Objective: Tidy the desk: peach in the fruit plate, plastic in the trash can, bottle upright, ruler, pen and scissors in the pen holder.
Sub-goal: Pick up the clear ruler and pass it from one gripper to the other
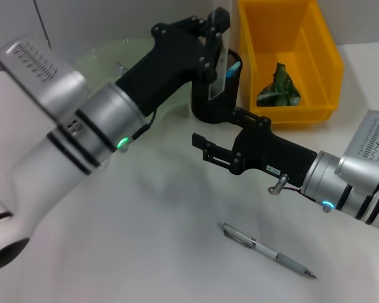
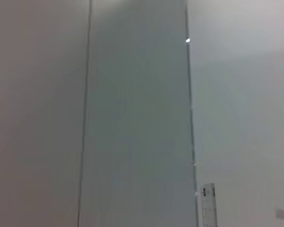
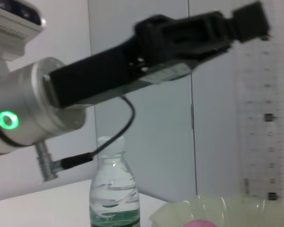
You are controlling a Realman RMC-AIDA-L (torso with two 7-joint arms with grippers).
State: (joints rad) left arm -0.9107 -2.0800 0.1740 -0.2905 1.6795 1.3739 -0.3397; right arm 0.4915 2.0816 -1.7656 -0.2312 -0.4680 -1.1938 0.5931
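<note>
So the bottle (image 3: 114,189) is standing upright on the desk (image 3: 42,208), white cap on, green label just showing low on it. Above the bottle the left gripper (image 3: 248,21) reaches across, clamped on the top end of the ruler (image 3: 262,118), which hangs straight down, well off to one side of the bottle. Beside the bottle's base there's the wavy rim of the fruit plate (image 3: 213,208), with a bit of the pink peach (image 3: 202,223) poking up inside it.

The white desk (image 1: 145,252) carries a pen (image 1: 268,250) lying flat near its front. Farther back stand the yellow trash can (image 1: 322,57), black pen holder (image 1: 205,107) and pale green fruit plate (image 1: 107,53) — the bottle (image 3: 113,189) upright too.
</note>
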